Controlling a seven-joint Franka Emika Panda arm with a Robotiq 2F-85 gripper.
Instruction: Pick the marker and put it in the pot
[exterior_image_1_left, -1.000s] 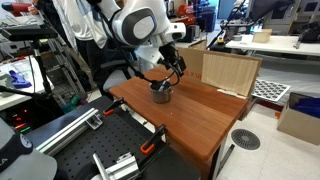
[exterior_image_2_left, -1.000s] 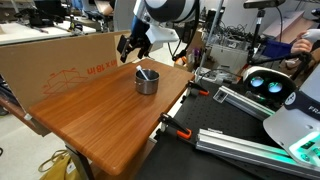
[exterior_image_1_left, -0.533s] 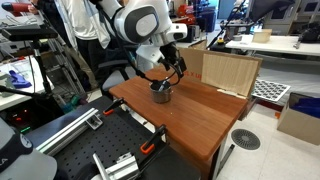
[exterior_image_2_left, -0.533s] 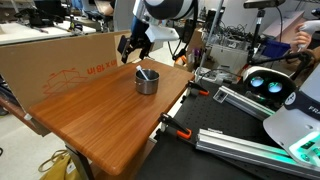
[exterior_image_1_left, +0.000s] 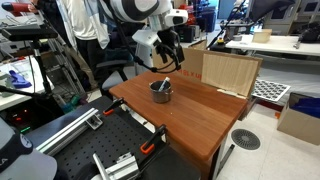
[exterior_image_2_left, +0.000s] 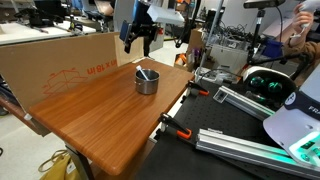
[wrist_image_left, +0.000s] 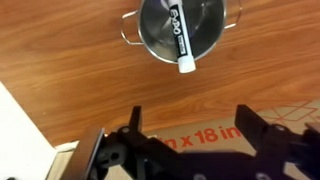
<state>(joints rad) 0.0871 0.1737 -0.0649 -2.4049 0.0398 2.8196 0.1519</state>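
The arm has lifted clear of the bench (exterior_image_1_left: 195, 115), so the pincer (wrist_image_left: 190, 150) now hangs empty above the pot (wrist_image_left: 181, 28) with jaws spread wide. The marker (wrist_image_left: 180, 42) lies inside the pot, its light end leaning over the rim; the placement appears complete.

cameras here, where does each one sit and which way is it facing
Exterior view: off a table corner, looking across it at the pot; arm and gripper show.
Exterior view: off another table edge, facing a cardboard wall; gripper above the pot.
Wrist view: looks straight down; open fingers at the bottom, pot at the top, marker inside.
All share pot and table.
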